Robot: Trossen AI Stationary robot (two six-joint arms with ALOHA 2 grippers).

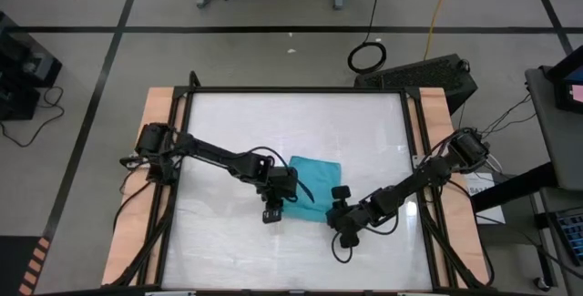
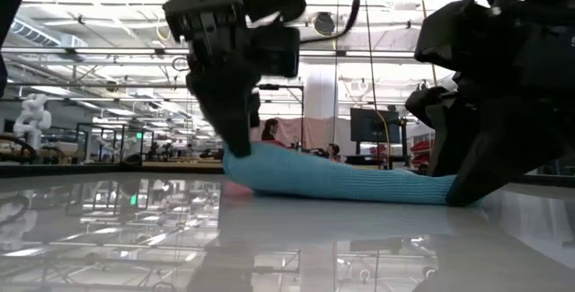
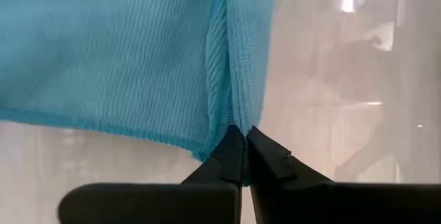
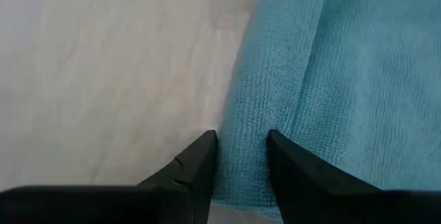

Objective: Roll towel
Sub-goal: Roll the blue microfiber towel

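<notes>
You have the small, soft turquoise-blue cloth towel [image 1: 312, 180] lying near the middle of the glossy white tabletop [image 1: 228, 123], with both grippers at its near edge. Your left gripper [image 3: 242, 136] has its fingers pinched fully together on the towel's near left corner. Your right gripper [image 4: 241, 141] has its fingers partly apart, straddling a fold at the towel's near right corner.

The left gripper [image 1: 273, 207] was low near the table's middle, its fingers [image 3: 231, 156] pinched tight together. The right gripper [image 1: 338, 193] sat at its three o'clock, fingers [image 4: 200, 156] a little apart.
</notes>
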